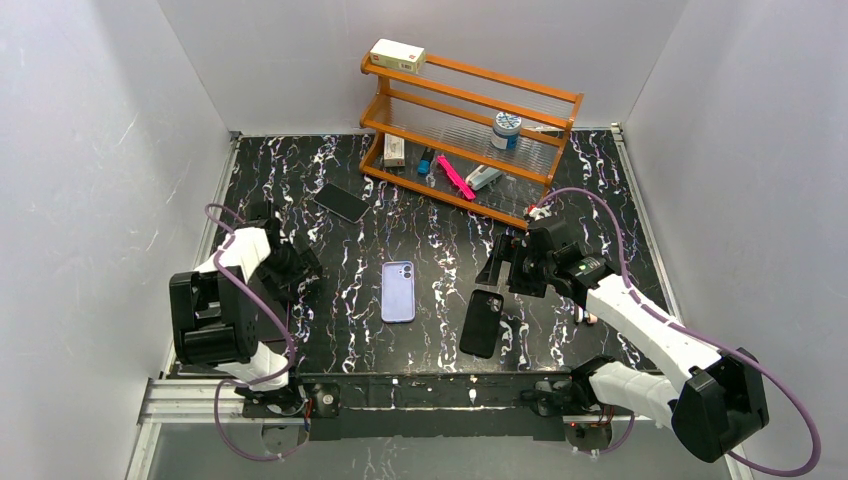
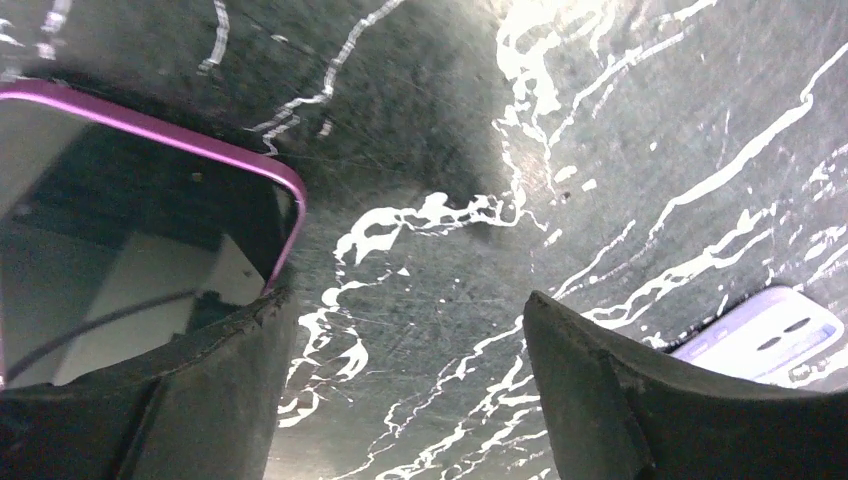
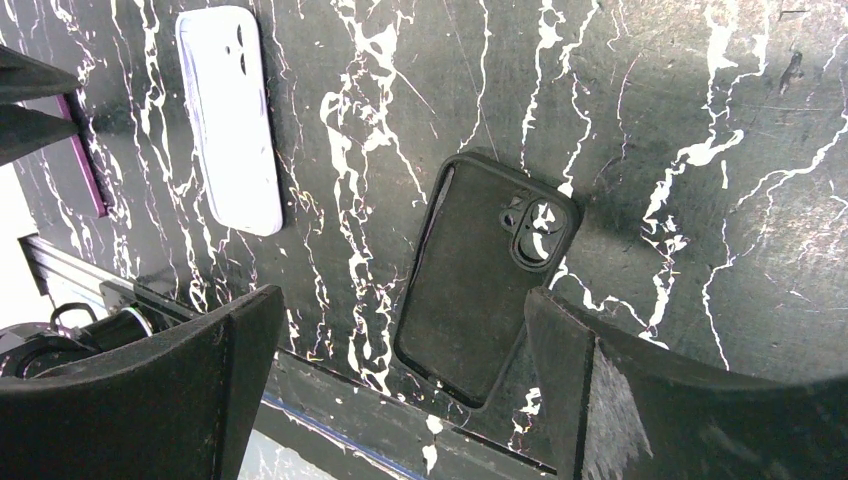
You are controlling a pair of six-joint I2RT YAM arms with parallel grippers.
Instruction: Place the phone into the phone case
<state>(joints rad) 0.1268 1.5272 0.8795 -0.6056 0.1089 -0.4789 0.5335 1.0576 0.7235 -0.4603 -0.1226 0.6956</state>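
Seeing phone (image 1: 341, 201) flat on table (image 1: 440, 240) at far left, near shelf (image 1: 470, 100), well apart from case (image 1: 482, 322) by the near edge. Between them, lavender case (image 1: 398, 291), open side up. Finding left gripper (image 1: 298, 268) and right gripper (image 1: 503, 268) both spread wide, gripping nothing (right one over case). Catching purple-edged phone (image 2: 130, 220) by a left finger in wrist views only, hidden from above.
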